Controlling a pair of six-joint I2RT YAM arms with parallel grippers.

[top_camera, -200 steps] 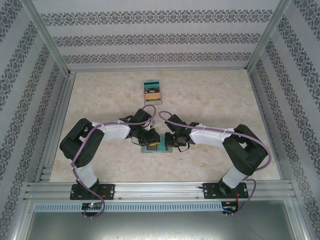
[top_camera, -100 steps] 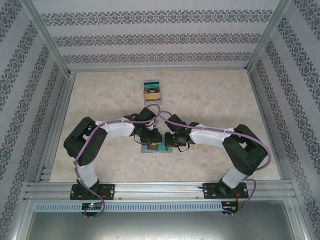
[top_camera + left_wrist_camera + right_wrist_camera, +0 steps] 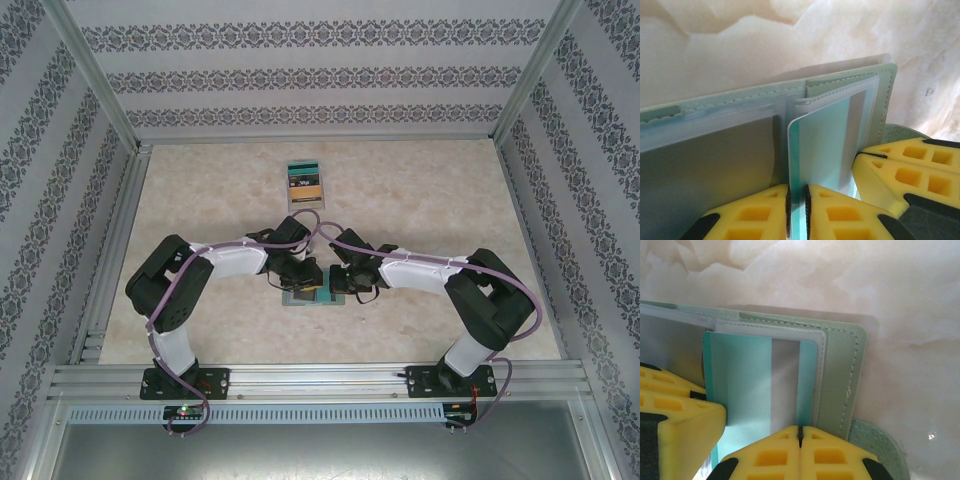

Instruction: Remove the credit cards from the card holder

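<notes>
From above, you are seeing the card holder [image 3: 303, 297] lying open and flat near the middle of the table [image 3: 420, 180], tucked under both wrists where the two arms are meeting. The left gripper [image 3: 298, 282] and the right gripper [image 3: 340, 288] are crowding over it side by side. A loose card [image 3: 304, 183], teal on top with a dark band and a tan lower part, is lying well apart from it toward the far edge. The table is showing a pale marbled cream top. Patterned striped wallpaper is covering the walls [image 3: 320, 70], and a silver metal frame [image 3: 320, 378] is boxing the space in. Through the left wrist camera, you are watching the left gripper [image 3: 797, 197] holding its yellow foam fingers partly open around the near edge of a teal card [image 3: 822, 145]. This card is standing partly out of a clear pocket in the card holder [image 3: 740, 100], whose soft grey-green cover is carrying a stitched border. Through the right wrist camera, the right gripper [image 3: 800, 435] is clenched with its yellow pads pressed together and something thin between them, sitting over the near edge of the card holder [image 3: 840, 365]. The teal card [image 3: 750, 380], with its smooth grey stripe, is sliding out of the pocket beside those pads.
</notes>
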